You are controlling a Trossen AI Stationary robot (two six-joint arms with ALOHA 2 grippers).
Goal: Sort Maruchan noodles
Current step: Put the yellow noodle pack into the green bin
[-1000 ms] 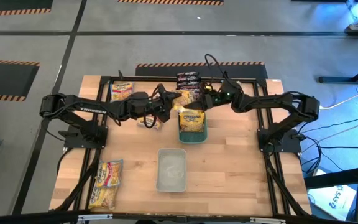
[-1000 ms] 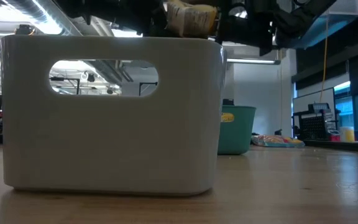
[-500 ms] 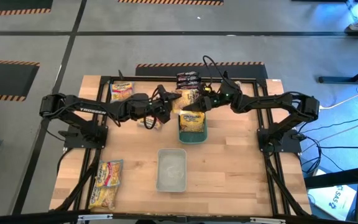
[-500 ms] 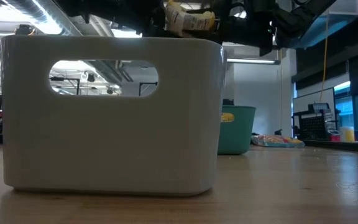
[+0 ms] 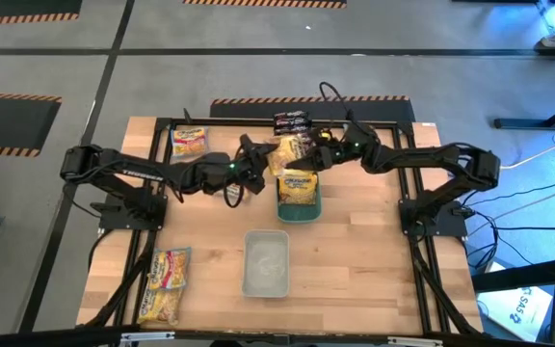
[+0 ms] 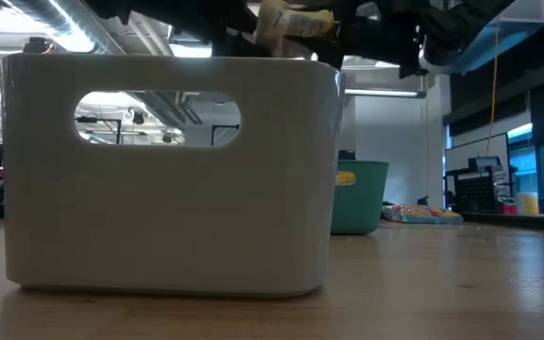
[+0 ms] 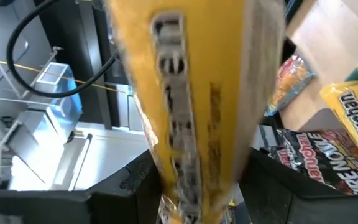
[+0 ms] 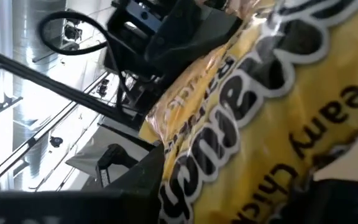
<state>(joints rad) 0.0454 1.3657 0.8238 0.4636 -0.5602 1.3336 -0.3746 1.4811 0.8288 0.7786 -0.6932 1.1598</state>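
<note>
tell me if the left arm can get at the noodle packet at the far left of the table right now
Probably not at once. The left pincer is up at mid-table on the yellow packet that the right pincer also grips. The far-left packet lies uncovered near that arm, so once free it looks reachable.

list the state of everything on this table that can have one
raised yellow packet: in the air between left pincer and right pincer
teal tray: holds one yellow packet
clear tray: looks empty
dark packets: lying at the table's far edge
far-left packet: flat on the table
near-left packets: flat, side by side
</note>
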